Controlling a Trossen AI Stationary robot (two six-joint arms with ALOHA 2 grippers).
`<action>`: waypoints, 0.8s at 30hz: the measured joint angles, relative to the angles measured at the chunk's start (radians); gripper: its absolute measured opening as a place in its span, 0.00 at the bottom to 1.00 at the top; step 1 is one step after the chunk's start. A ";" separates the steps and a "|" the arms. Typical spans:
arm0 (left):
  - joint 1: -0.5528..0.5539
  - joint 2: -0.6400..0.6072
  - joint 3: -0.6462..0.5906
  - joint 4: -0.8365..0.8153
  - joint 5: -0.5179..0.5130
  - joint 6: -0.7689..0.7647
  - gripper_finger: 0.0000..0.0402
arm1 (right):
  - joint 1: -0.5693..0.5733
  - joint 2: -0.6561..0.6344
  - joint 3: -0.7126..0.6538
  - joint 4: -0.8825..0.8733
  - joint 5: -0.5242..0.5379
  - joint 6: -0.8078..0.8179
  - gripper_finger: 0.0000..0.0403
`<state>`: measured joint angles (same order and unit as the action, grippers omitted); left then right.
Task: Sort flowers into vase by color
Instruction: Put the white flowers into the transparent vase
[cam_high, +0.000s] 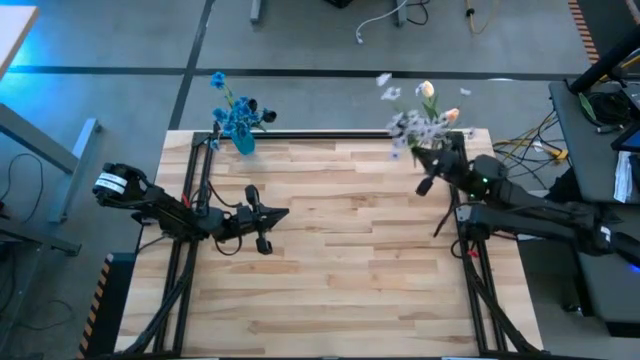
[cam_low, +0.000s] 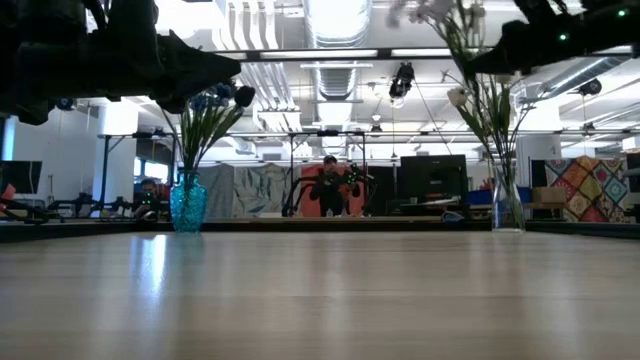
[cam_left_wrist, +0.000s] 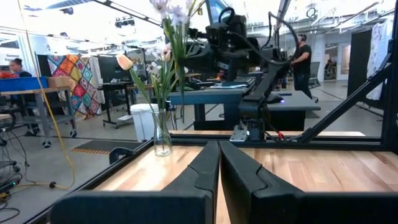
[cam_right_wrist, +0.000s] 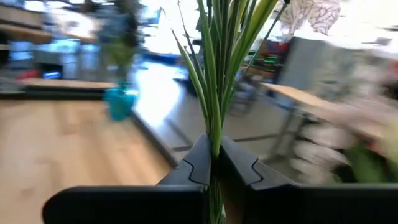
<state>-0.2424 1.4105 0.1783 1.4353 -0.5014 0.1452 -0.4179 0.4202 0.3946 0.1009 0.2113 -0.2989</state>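
Holding stems with the right claw (cam_right_wrist: 213, 163): its 2 fingers are pinched nearly closed around the green stalks of the pale flowers (cam_high: 425, 118), right above the clear vase (cam_low: 507, 205) at the table's (cam_high: 340, 270) far right corner. I can't tell how many stems are actually pinched, and the wrist view is smeared, so I read this arm as mid-motion.

My read on the step: seating this bunch in the clear vase.
- Keep the stems vertical over the vase mouth and lower straight, no sideways drag; the glass is narrow and top-heavy with blossoms, so it could tip.
- Open only when the stem ends sit well inside the neck.
- Back out upward; the heads spread wide around the wrist.

Orientation: long axis of the held stems is close to upright, heads up, cut ends down into the vase. White-lilac blossoms and a peach-yellow bud fan out above, leaning slightly outward from the table edge in the high view.

Blue flowers (cam_high: 238, 112) stand in the teal vase (cam_low: 187, 204) at the far left corner, stems upright, splaying a little at the top.

Left claw (cam_high: 264, 226) is parked above the left-middle of the table, fingers closed together, nothing held.

No loose sprigs visible on the table, so sorting looks nearly finished.
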 joint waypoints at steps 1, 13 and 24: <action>0.000 0.000 0.000 0.000 0.000 0.000 0.00 | 0.000 -0.030 -0.016 0.000 0.037 -0.001 0.02; 0.000 0.000 0.000 -0.002 0.000 0.000 0.00 | 0.000 -0.419 -0.133 0.019 0.228 -0.053 0.02; 0.000 0.000 0.000 -0.002 0.007 0.000 0.00 | 0.000 -0.278 -0.108 0.219 0.458 -0.211 0.02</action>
<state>-0.2420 1.4101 0.1783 1.4330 -0.4946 0.1448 -0.4177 0.1420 0.2871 0.3195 0.6690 -0.5101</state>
